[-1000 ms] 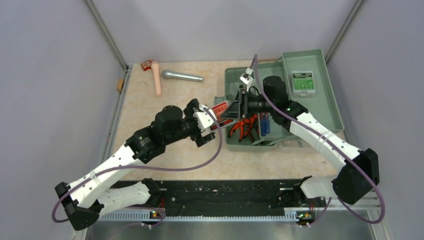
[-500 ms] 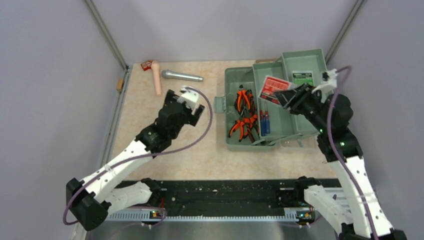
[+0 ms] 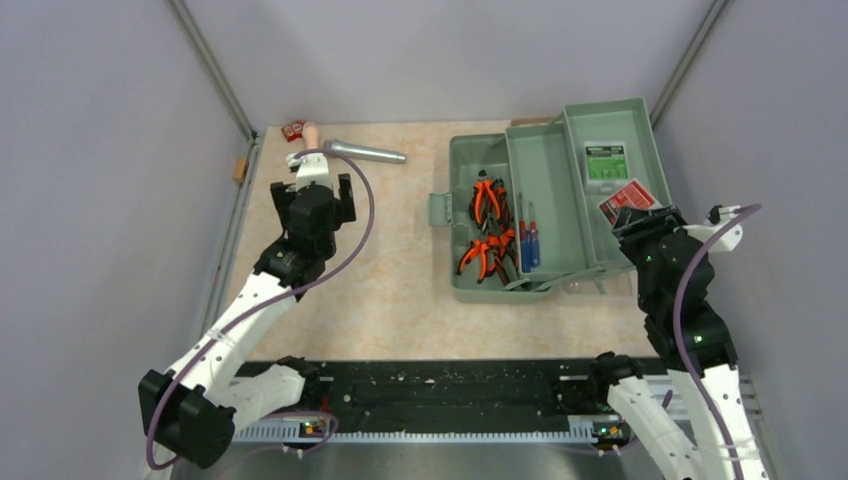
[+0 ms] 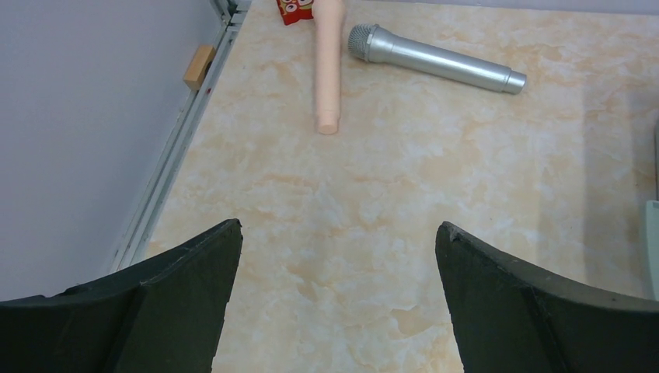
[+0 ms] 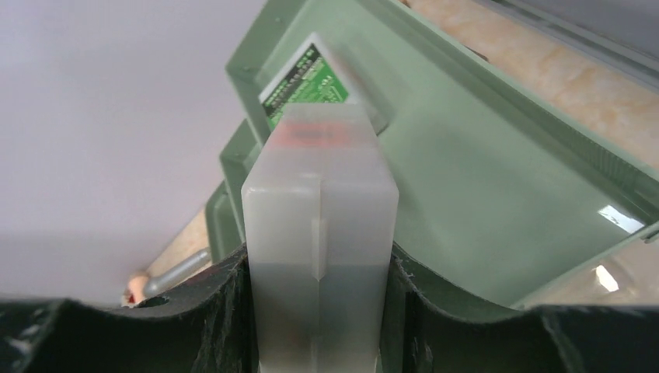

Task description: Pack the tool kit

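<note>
The sage-green toolbox (image 3: 462, 160) lies open at the right of the table. Orange-and-black pliers (image 3: 487, 200) rest in its base and blue/red screwdrivers (image 3: 527, 242) in its middle tray. A small green box (image 3: 606, 165) sits in the far-right compartment, also seen in the right wrist view (image 5: 307, 78). My right gripper (image 3: 640, 222) is shut on a small red box (image 3: 628, 202) just over that compartment's near end. Close up, this red box (image 5: 319, 210) is a translucent case clamped between both fingers. My left gripper (image 3: 318, 190) hangs open over bare tabletop at the left, its fingers (image 4: 194, 280) holding nothing.
A silver microphone (image 4: 435, 58) and a peach cylinder (image 4: 328, 62) lie at the far left beyond my left gripper. A small red item (image 4: 295, 9) is in the corner, and a wooden block (image 4: 198, 67) sits on the left rail. Grey walls enclose the table.
My right arm has carried the red box from the toolbox's left edge across to the far-right compartment. My left arm has pulled away to the far left, staying open.
</note>
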You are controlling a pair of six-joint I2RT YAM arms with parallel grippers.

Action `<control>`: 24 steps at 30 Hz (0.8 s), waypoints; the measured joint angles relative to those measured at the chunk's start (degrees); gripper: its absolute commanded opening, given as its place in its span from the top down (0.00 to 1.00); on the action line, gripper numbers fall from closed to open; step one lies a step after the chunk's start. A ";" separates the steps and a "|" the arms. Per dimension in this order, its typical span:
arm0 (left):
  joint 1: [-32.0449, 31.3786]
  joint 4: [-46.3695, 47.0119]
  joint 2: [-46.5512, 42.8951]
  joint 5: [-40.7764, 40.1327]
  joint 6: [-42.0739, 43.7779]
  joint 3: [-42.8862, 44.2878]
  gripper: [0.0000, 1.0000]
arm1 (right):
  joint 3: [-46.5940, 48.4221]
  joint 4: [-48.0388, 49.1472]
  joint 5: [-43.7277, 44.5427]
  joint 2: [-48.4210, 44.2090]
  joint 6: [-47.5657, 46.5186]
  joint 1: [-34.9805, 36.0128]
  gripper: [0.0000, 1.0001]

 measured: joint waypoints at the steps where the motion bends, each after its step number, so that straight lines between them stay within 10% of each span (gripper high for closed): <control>1: 0.00 0.02 0.00 -0.17 -0.22 0.00 0.01 | -0.39 -0.50 0.94 0.44 0.44 0.02 1.00; 13: 0.11 0.07 -0.66 -1.75 -0.39 -0.02 0.01 | -6.40 5.31 3.80 6.12 8.55 0.00 0.97; 24: 0.11 0.39 -1.60 -1.70 -0.35 -0.11 0.01 | -9.40 12.90 2.69 8.33 13.05 -1.16 0.57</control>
